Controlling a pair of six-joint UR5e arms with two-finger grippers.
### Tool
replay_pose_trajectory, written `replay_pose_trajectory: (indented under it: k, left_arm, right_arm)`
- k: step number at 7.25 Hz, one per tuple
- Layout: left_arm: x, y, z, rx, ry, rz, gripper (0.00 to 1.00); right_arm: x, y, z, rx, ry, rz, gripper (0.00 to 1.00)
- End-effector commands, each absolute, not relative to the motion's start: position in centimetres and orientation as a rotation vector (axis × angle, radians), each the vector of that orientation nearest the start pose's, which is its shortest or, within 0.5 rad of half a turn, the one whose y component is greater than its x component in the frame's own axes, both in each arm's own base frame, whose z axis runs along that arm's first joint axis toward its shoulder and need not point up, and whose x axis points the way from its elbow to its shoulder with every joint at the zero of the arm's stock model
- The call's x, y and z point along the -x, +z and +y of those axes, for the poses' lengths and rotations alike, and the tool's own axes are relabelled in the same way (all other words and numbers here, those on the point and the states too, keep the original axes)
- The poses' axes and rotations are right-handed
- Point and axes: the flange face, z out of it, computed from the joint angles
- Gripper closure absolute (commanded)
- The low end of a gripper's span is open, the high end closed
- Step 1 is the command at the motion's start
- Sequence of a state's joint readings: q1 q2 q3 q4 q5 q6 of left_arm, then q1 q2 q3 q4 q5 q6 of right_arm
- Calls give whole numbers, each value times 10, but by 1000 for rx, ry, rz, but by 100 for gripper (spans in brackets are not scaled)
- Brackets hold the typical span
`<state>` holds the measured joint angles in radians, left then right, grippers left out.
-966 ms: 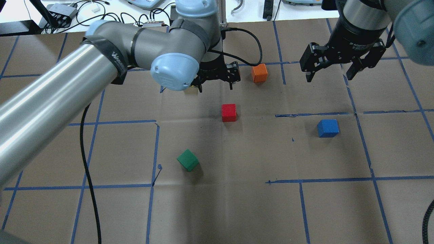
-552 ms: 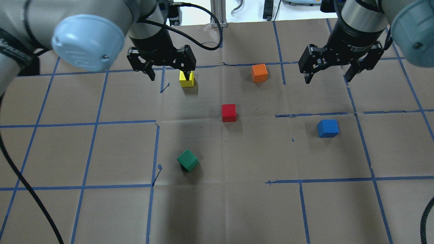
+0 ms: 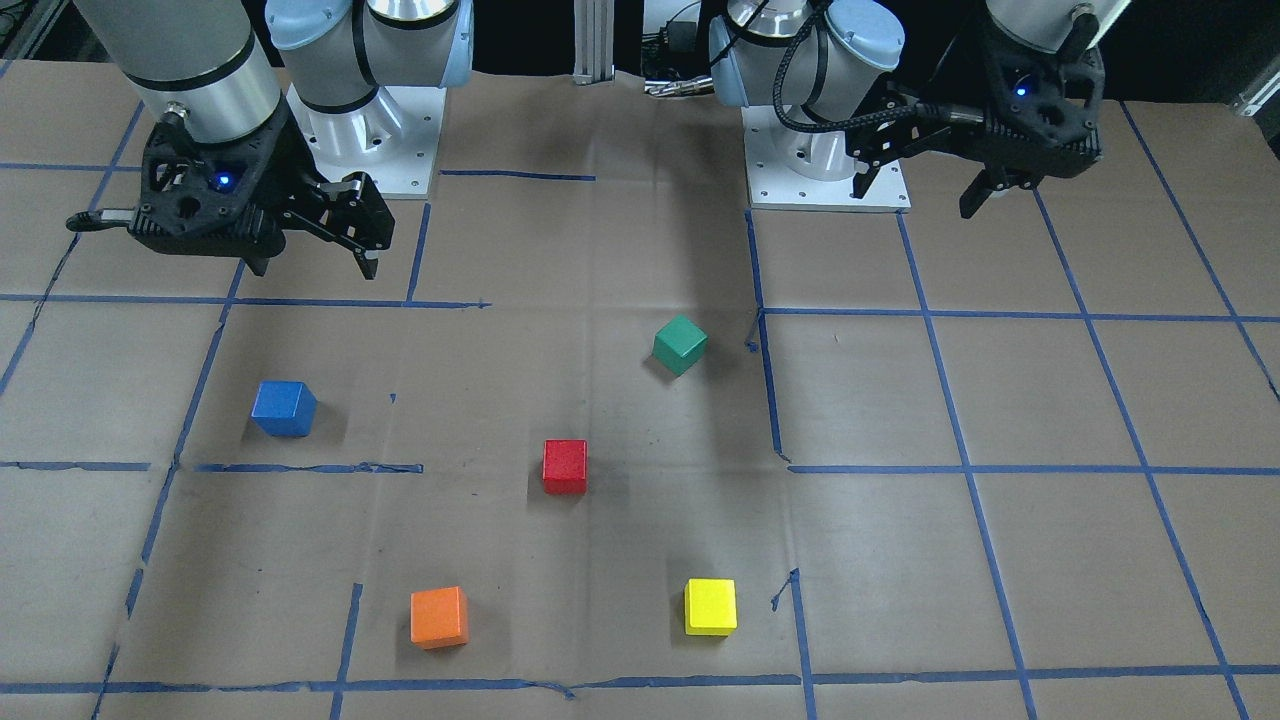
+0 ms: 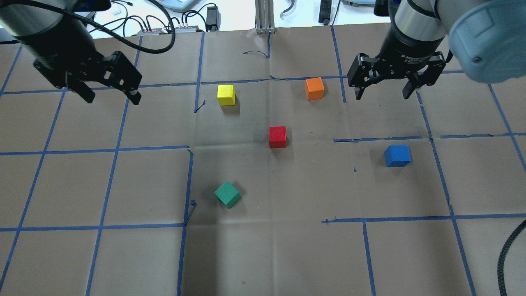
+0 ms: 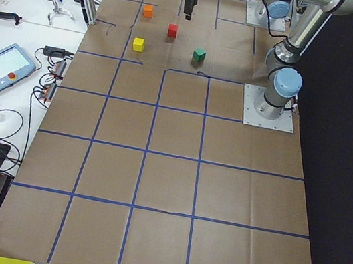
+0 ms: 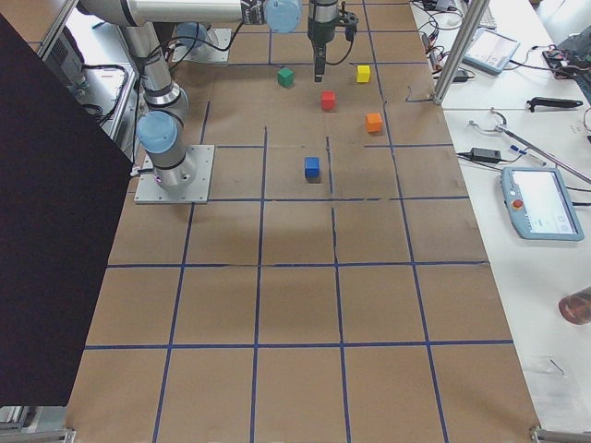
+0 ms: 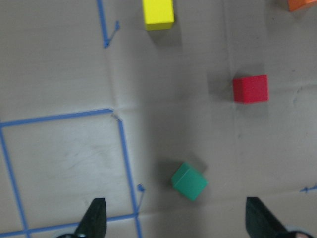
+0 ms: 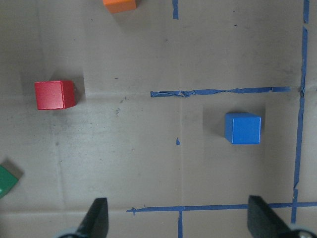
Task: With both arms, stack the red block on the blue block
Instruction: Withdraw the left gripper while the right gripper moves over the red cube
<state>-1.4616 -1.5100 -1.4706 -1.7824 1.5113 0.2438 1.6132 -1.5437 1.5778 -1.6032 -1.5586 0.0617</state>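
- Brown paper gridded with blue tape covers the worktop. From across it, the red block sits alone mid-sheet. The blue block lies well apart from it, on the side where the right gripper hangs, its jaws apart and empty. The left gripper hovers close to its own base, jaws apart too.
- From over the robot's shoulders, the left gripper has swung off from above the yellow block and out to the far left. The right gripper has barely shifted, off to the side of the orange block. No block has moved.
- From both table ends every cube lies flat on the paper, with nothing stacked.
- The left wrist camera shows the red block up ahead and the green block nearer, with nothing between the spread jaws.
- The right wrist camera shows the blue block just ahead and the red one off to one side.
- To my eye the stacking hasn't started. The left arm's retreat leaves the red block unclaimed, and either arm must still come down on it.
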Motion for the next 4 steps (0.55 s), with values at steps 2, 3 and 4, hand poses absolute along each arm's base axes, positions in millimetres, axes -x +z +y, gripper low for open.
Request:
replay_pose_trajectory:
  k: [2,3,4]
  left_arm:
    - [70,563,-452,-190,36,3086,0]
    - [70,563,-452,-181,36,3086,0]
    - [72,561,-454,-172,40,3099,0]
  right_arm:
    - [-234,447,-496,33,-3,3127,0]
    - [-257,436,-498,31,-27,3122,0]
    - [-280,426,-500,44,-36,3085,0]
